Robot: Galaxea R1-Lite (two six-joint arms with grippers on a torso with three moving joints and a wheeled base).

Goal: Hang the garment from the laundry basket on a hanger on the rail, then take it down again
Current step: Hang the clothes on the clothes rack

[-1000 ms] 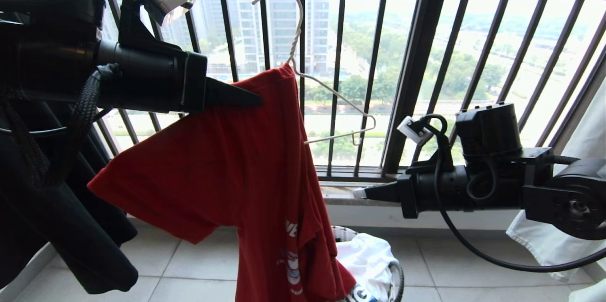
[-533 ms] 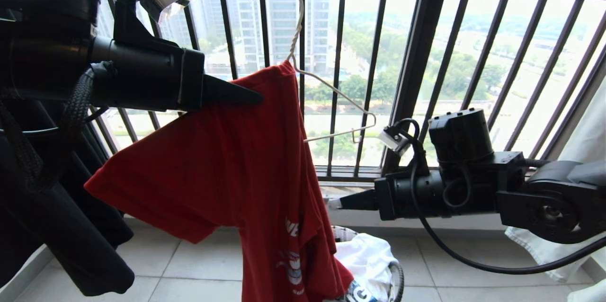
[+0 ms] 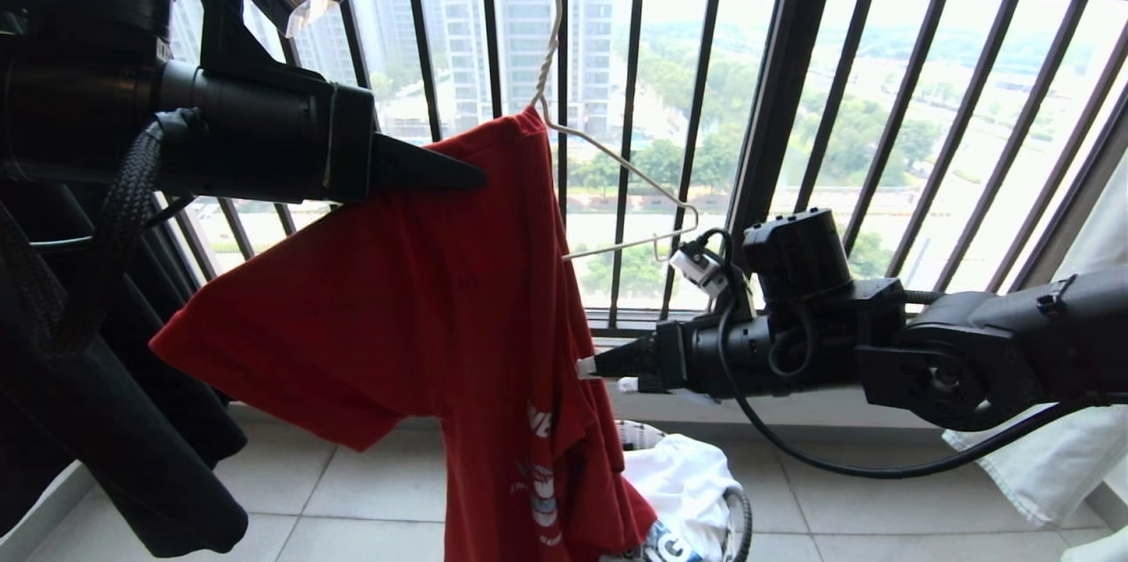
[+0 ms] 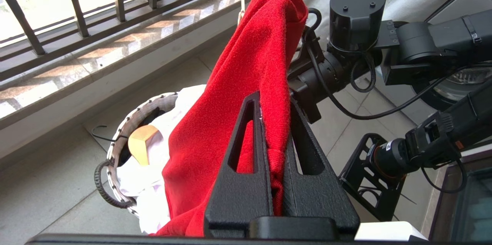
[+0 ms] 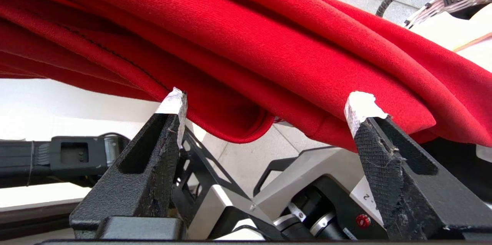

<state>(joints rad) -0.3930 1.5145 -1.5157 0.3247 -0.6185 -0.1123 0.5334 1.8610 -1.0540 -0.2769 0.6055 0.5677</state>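
The garment (image 3: 423, 315), a red T-shirt with a pale chest print, hangs over one arm of the white wire hanger (image 3: 617, 170), whose other arm is bare. The hanger's hook stands free in the air before the window bars. My left gripper (image 3: 480, 179) is shut on the garment's shoulder fold (image 4: 269, 64), with red cloth pinched between its fingers (image 4: 250, 149). My right gripper (image 3: 586, 366) is open, its taped fingertips (image 5: 363, 105) right at the garment's hanging edge (image 5: 246, 45) with nothing held. The laundry basket (image 3: 738, 518) stands on the floor below. The rail is out of view.
A white garment (image 3: 683, 474) and a light wooden piece (image 4: 140, 145) lie in the basket (image 4: 115, 149). Black cloth (image 3: 132, 456) hangs at the left, white cloth (image 3: 1040, 456) at the right. The dark barred window railing (image 3: 775, 104) stands close behind.
My right gripper has moved left and a little down to the garment's edge, rolling as it went, and has opened. The left gripper keeps its hold, barely shifted.
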